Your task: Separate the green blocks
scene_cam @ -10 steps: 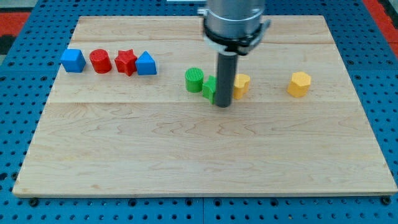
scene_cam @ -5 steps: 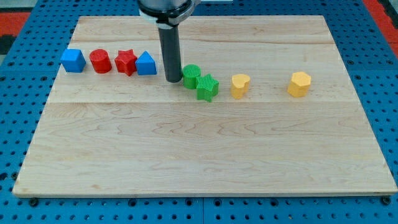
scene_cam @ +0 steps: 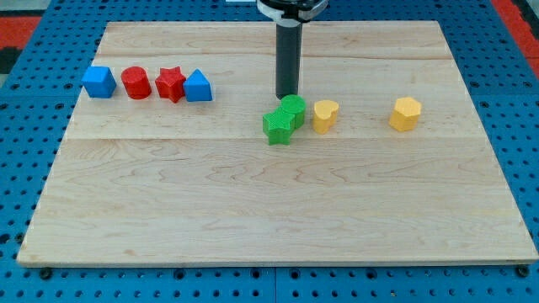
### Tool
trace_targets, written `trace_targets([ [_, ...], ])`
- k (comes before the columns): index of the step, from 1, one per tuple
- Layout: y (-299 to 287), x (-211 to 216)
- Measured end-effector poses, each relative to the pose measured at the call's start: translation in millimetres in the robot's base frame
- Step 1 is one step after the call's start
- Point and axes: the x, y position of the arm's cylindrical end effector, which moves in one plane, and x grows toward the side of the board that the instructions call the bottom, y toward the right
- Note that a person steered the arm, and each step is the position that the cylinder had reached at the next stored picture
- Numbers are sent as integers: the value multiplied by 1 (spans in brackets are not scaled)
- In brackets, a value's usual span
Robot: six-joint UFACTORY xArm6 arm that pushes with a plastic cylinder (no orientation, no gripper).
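Nothing to read here, honestly — no text, labels, brand marks, numbers or signs anywhere. The wooden board (scene_cam: 278, 219) is plain wood grain and the blue pegboard (scene_cam: 17, 168) around it is just rows of holes — the coloured blocks are bare too, no lettering at all.

I see a big wooden counter (scene_cam: 253, 219) made of light planks laid side by side; thin lines run across it where the planks meet; its corners are a little rounded. Under it, all around, sits a blue base (scene_cam: 522, 126) full of small round holes in neat rows. At the view's top left corner I see a red patch (scene_cam: 34, 21) with the same holes; another red patch (scene_cam: 514, 13) shows at the top right. The light is bright and even.
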Motion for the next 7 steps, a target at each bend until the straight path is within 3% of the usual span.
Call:
trace_targets([
  [2, 0, 13],
  [4, 0, 81],
  [5, -15, 87],
  [6, -76, 87],
  [7, -57, 115],
])
